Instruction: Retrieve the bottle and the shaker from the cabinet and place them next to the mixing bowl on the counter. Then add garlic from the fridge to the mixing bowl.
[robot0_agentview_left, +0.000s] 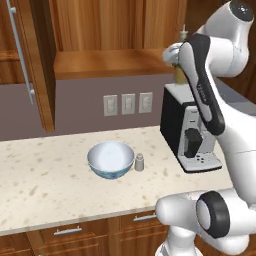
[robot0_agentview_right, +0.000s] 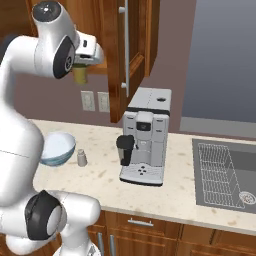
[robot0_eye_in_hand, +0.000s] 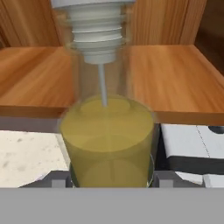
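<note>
Bottle is seen up high by the open cabinet, w/ beige speckled worktop below and wooden drawers under it. Grey-mauve wall w/ outlets is behind; a coffee machine stands on the worktop, a sink set in further right. Mixing bowl rests on the worktop, shaker just beside it, on the coffee-machine side, approx touching or barely apart. Cabinet shelf is bare wood. In hand view the bottle is held right in front of the camera, pour spout up, yellowish liquid inside, its base down between the fingertips. Pincer is clenched on the bottle, in front of the shelf edge, above the coffee machine.
</note>
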